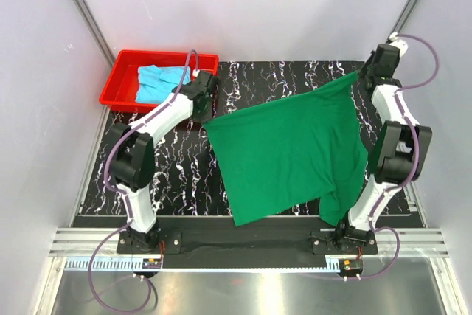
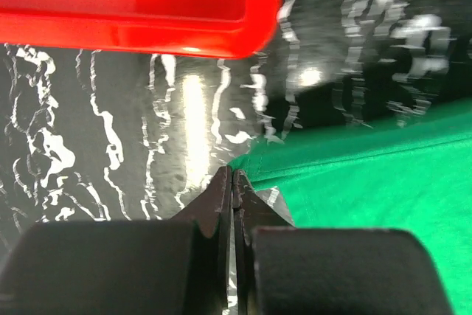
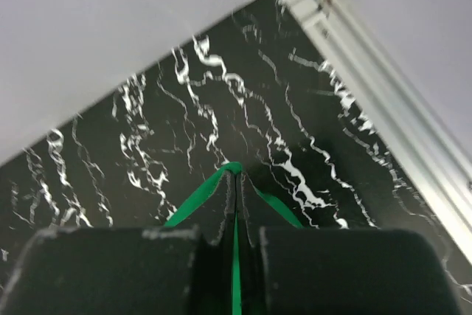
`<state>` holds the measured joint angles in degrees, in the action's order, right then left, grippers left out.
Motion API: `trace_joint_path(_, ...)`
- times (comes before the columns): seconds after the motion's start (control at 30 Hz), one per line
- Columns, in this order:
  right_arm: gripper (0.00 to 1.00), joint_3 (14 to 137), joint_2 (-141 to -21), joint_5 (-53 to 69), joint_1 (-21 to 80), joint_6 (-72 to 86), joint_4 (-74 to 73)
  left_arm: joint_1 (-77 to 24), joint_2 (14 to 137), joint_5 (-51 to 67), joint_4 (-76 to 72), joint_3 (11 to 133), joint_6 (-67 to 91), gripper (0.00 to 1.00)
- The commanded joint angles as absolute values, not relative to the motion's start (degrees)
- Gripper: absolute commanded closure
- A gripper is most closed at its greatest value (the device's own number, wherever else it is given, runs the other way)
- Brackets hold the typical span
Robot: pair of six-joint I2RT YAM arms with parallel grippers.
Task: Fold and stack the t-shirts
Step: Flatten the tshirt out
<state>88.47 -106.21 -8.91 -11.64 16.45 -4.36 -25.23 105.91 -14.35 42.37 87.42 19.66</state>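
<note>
The black marbled bench (image 1: 177,167) carries most of the dark green t-shirt (image 1: 291,149), which is the largest thing in view. It is spread as a rough four-sided sheet over the middle and right of the bench. Its far edge is pulled taut between the two arms, and its near edge reaches the near rim. A loose flap bunches at the near right by the right arm's base. No neat fold shows on it, so I judge it is being laid out flat rather than folded.

At the far left sits the red tray (image 1: 118,82), with the light blue t-shirt (image 1: 158,82) lying crumpled inside it, unfolded and untouched.

The left gripper (image 2: 232,176) is closed on the far-left corner of the green t-shirt, just near of the tray. The right gripper (image 3: 236,176) is closed on the far-right corner, with a strip of green cloth showing between its fingers.

The task looks to be at an early stage. Both shirts have yet to be folded, the blue one has yet to leave the tray, and nothing is stacked.
</note>
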Motion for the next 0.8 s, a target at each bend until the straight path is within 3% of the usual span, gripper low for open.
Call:
trace_joint_path(0.0, 1.0, 94.12, -107.74, -4.66, -12.13, 15.56, 1.06, -23.56, 104.68, -22.58, 42.97, 92.11, 18.72, 1.0)
trace_joint_path(0.2, 1.0, 97.21, -111.53, -0.97, -12.13, 16.87, -3.59, -23.38, 106.44, -25.49, 44.56, 93.43, 19.16, 1.0)
trace_joint_path(0.3, 1.0, 96.77, -108.47, -4.65, -12.22, 16.96, -5.97, -23.38, 102.07, -21.2, 41.5, 91.5, 18.63, 1.0)
trace_joint_path(0.77, 1.0, 102.12, -72.0, -21.78, -13.71, 20.82, -13.44, -25.75, 73.32, -5.63, 42.54, 92.28, 21.8, 1.0)
